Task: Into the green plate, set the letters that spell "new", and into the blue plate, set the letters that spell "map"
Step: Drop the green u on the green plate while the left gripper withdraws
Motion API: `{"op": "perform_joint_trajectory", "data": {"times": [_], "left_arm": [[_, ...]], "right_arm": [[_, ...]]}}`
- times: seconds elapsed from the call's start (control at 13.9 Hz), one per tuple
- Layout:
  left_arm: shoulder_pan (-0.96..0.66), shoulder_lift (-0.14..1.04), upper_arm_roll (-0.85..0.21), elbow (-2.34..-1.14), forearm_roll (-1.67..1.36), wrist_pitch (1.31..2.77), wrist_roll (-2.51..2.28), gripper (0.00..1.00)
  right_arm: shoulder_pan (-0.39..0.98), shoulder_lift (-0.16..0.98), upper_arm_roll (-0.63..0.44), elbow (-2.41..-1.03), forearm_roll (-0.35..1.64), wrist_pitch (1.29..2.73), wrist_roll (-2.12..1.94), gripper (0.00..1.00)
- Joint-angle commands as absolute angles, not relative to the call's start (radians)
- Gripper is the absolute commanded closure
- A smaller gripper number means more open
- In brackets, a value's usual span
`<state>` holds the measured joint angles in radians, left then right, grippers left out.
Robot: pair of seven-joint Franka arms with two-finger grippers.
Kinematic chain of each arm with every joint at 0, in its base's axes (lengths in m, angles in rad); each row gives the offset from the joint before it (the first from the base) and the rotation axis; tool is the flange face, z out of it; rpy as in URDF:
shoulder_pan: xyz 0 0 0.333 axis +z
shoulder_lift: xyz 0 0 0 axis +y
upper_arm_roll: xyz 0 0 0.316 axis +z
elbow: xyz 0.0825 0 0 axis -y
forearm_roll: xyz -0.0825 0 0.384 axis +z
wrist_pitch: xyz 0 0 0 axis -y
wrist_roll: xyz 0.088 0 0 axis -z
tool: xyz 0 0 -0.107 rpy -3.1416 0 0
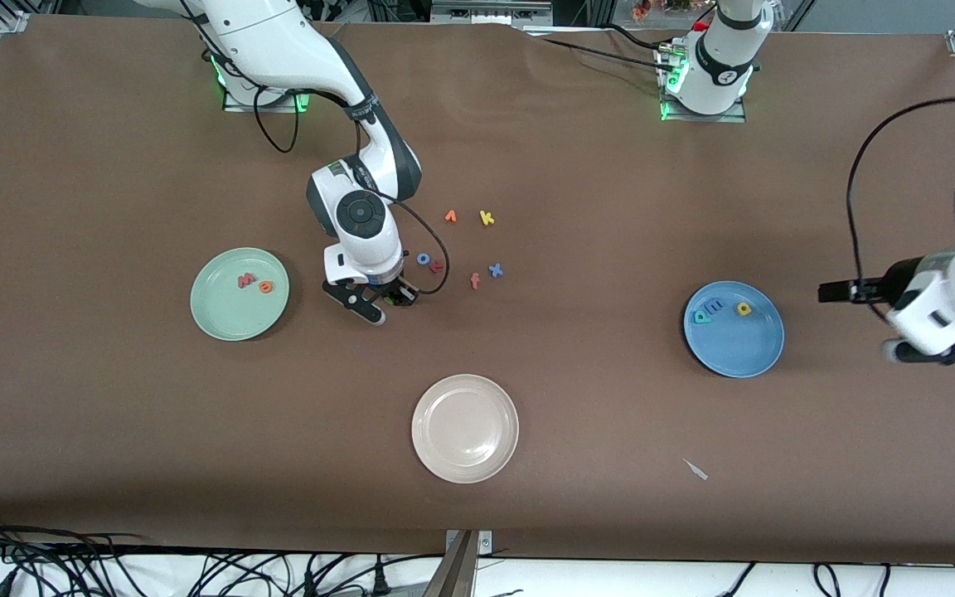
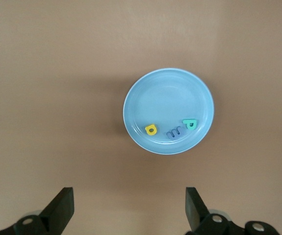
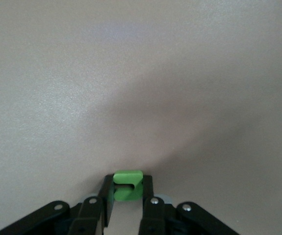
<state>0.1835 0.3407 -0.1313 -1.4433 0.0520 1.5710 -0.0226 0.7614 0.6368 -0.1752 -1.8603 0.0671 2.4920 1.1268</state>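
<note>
No printed text or labels readable. Only foam letters: "k" (image 1: 487,218), "x" (image 1: 495,270), "f" (image 1: 475,281), "o" (image 1: 424,259) loose on the desk (image 1: 577,182); "a" (image 2: 151,129), "m" (image 2: 174,131), "p" (image 2: 190,124) in the blue plate (image 2: 165,95); "w", "e" (image 1: 265,287) in the green plate (image 1: 229,319).

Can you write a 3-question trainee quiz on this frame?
1. True or false: the right gripper is shut on the green "n".
2. Which letters lie in the blue plate? A) o, x, k B) m, a, p C) f, v, e
3. Fill in: the green plate holds ___ letters.

Key:
1. True; the "n" sits pinched between its fingers, by the loose letters mid-table.
2. B: the "m", "a" and "p". The left gripper hangs open toward its own end of the table, past that plate.
3. Two: the "w" and "e".
</note>
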Motion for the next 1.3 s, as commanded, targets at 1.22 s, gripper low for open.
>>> {"op": "perform_joint_trajectory", "data": {"times": [1.22], "left_arm": [[0.077,0.061,-0.02,-1.62,-0.014,1.606,0.005,0.0]], "right_arm": [[0.756,0.347,-0.611,-2.129,0.075,2.31,0.219,0.84]]}}
